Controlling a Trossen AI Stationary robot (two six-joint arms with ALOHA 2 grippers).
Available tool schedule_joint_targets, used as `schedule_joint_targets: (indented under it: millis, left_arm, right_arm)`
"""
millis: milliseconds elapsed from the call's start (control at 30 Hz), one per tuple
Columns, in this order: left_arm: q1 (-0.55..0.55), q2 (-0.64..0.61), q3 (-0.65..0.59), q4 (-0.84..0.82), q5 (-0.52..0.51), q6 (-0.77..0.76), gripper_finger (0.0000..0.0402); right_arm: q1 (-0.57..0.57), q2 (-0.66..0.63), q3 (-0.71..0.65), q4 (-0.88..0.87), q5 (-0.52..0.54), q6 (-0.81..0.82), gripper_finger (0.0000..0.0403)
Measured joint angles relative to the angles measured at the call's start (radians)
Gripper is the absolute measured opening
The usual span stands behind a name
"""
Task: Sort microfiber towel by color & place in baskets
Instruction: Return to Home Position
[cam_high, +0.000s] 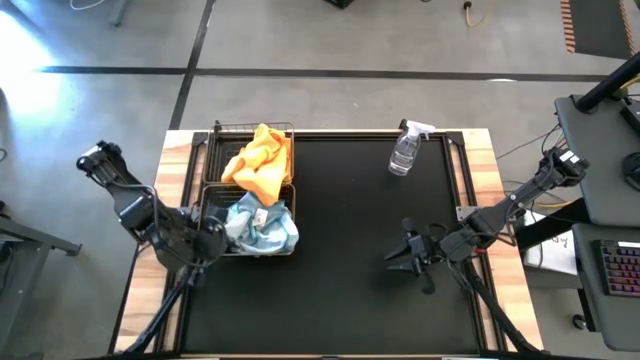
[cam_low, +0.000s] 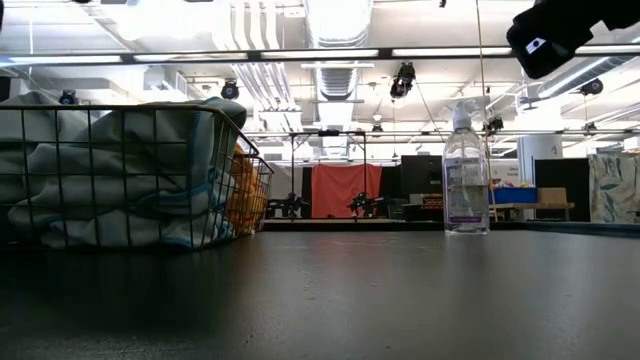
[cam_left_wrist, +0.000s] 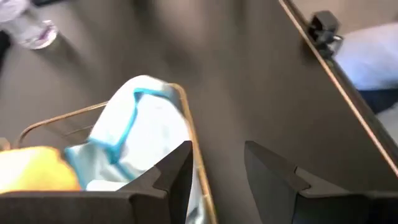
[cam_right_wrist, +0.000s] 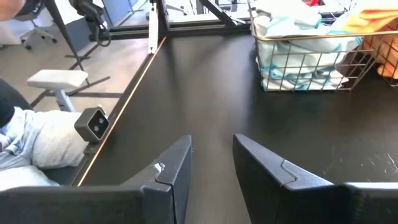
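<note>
1. Tools, both mine, sit over the near half of the table (cam_high: 330, 300). My left tool (cam_left_wrist: 217, 149) hangs at the left-hand near corner of the near basket (cam_right_wrist: 298, 37). Its fingers are parted to a middling gap with nothing between them. In the left wrist view one finger overlaps the basket's rim; whether it touches I cannot tell.
2. My right tool (cam_right_wrist: 212, 140) is above bare black table on the right half, well apart from both baskets. Its fingers stand about the same gap apart and hold nothing.
3. The near basket stands on the left half of the table. The blue towels (cam_high: 262, 225) are bunched inside it, heaped up to the rim and a little over it. In the low view they press against the wire wall.
4. The far basket (cam_high: 240, 126) stands directly behind the near one, the two touching or very nearly so. The orange towels (cam_high: 260, 160) lie in it, piled above the rim. One fold reaches toward the shared edge with the near basket.
5. The spray bottle (cam_high: 405, 152) stands upright close to the table's far edge, right of centre. It is clear, with a white trigger head, and is well apart from the baskets and from both tools.
</note>
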Motion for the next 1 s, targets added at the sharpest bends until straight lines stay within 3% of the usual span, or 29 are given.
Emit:
schedule_joint_targets:
  millis: [400, 1000]
  left_arm:
    - [0.000, -0.211, -0.229, 0.074, -0.029, -0.034, 0.0129]
    - [0.000, -0.325, -0.231, 0.101, -0.038, 0.016, 0.0094]
  right_arm:
    - [0.000, 0.000, -0.013, -0.007, 0.000, -0.026, 0.0111]
    - [0.000, 0.000, -0.040, -0.008, 0.027, -0.029, 0.0111]
